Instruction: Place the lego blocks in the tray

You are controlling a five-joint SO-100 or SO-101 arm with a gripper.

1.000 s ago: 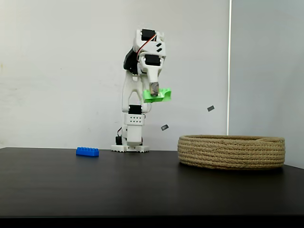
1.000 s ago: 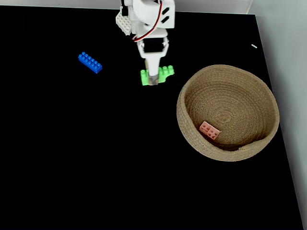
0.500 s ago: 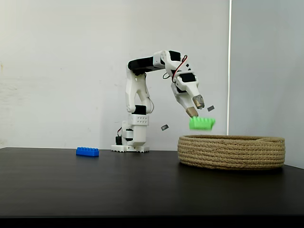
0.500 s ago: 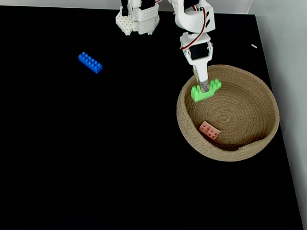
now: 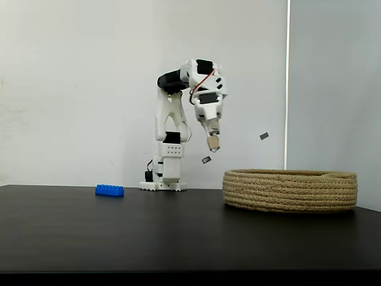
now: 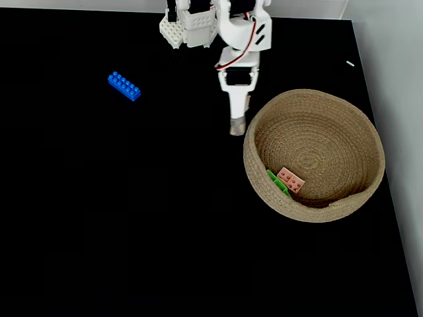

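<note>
The green brick (image 6: 277,183) lies inside the rope tray (image 6: 367,132) against its near-left wall, touching the pink brick (image 6: 289,179). The blue brick (image 6: 123,86) sits well apart on the black tabletop (image 6: 132,218). The gripper (image 6: 236,127), jaws partly open and holding nothing, hangs above the tabletop just left of the tray's rim.

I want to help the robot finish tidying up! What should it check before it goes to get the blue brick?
1. Green brick in the basket: ok, it lies beside the pink brick.
2. Tool empty: ok, nothing is seen between its fingers in both fixed views.
3. Tool clear of the basket: ok, it hangs above the table just outside the rim.
4. Tool open enough to grab: ok, the fingers are well apart.
5. Blue brick reachable: ok, it lies flat on the black table with nothing around it.
6. Path to the blue brick: ok, no obstacle lies between.
</note>
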